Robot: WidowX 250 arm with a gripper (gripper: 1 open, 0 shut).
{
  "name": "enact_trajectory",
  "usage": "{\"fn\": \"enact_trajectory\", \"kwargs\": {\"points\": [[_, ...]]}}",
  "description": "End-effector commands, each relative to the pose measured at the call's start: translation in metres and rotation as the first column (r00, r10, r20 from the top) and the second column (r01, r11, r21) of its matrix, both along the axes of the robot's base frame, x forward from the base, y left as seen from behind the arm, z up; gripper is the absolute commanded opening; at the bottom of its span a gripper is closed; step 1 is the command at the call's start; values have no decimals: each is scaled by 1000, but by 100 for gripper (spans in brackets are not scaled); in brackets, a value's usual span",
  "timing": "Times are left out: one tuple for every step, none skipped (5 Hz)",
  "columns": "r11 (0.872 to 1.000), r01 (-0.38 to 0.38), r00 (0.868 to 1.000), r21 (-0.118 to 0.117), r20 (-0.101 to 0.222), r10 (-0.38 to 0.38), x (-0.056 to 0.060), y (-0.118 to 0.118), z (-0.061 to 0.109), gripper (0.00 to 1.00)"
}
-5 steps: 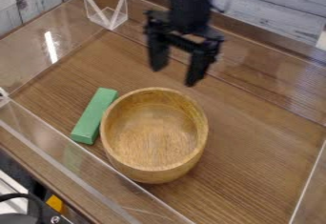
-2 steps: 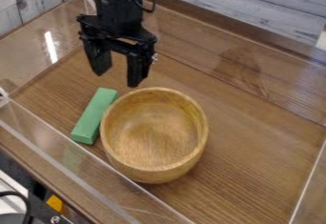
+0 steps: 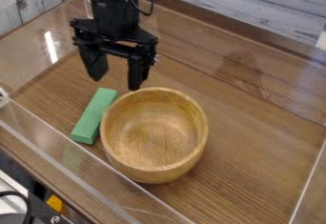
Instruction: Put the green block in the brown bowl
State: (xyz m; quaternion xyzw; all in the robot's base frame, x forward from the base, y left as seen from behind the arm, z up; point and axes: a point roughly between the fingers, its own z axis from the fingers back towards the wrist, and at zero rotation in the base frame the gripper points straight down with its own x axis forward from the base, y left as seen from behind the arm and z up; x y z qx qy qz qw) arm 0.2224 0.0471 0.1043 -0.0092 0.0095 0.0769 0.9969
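The green block (image 3: 93, 114) lies flat on the wooden table, a bright green bar just left of the brown bowl (image 3: 154, 133) and close to its rim. The bowl is round, light wood, with nothing inside. My gripper (image 3: 114, 71) hangs pointing down above the table, just beyond the block's far end. Its two black fingers stand wide apart and open, with nothing between them.
A clear plastic wall (image 3: 76, 171) runs along the near and left edges of the table. A small clear plastic stand (image 3: 107, 9) sits at the back left. A pale plank wall lies behind the table.
My gripper has moved left from above the bowl's far side to above the block's far end, and has rolled a little. Block and bowl stay put.
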Motion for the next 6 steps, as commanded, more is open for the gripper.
{"fn": "enact_trajectory", "kwargs": {"points": [[1000,-4,1000,1,18,4,6,-14,1,100],[995,-96,995,-2,35,96,3,1,1,100],[988,-153,988,-3,26,153,3,1,0,100],[995,-104,994,-3,18,104,-1,-9,-7,100],[998,-66,997,-12,30,67,-5,-12,-10,100],[997,-77,996,-18,34,77,-3,-19,-12,100]]}}
